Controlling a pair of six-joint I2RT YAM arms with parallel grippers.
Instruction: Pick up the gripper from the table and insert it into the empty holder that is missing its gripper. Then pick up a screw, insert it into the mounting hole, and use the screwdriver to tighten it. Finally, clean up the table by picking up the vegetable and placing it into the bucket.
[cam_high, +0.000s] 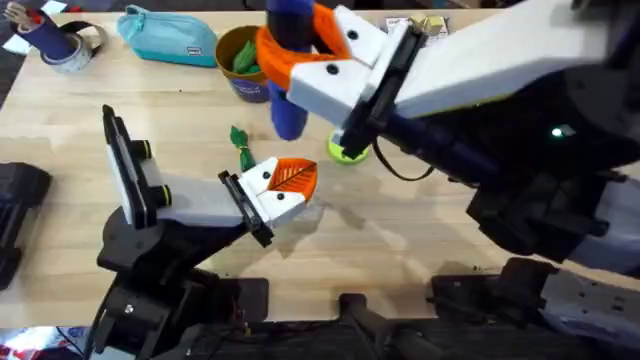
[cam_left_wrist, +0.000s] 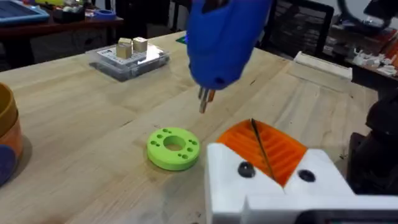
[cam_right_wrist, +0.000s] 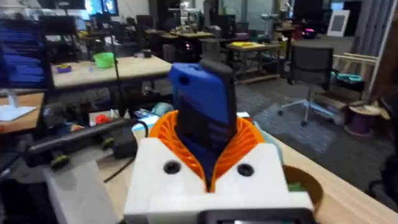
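Observation:
My right gripper (cam_high: 292, 55) is shut on the blue screwdriver (cam_high: 288, 112), holding it upright above the table (cam_high: 420, 230). In the left wrist view the screwdriver (cam_left_wrist: 224, 37) hangs with its metal tip well above the wood, behind the lime-green disc (cam_left_wrist: 173, 148). My left gripper (cam_high: 290, 180) is low at mid-table. Its white holder block (cam_left_wrist: 273, 186) carries the orange ribbed gripper (cam_left_wrist: 280, 149), and the pads lie together with nothing between them. The green vegetable (cam_high: 240, 146) lies just behind it. The mustard bucket (cam_high: 240, 70) stands at the back with something green inside.
A teal zip pouch (cam_high: 170, 38) and a tape roll (cam_high: 72, 48) sit at the back left. A clear box with wooden blocks (cam_left_wrist: 127, 56) stands at the back right. The lime disc (cam_high: 348, 152) lies under the right arm. Bare wood stretches in front of the left gripper.

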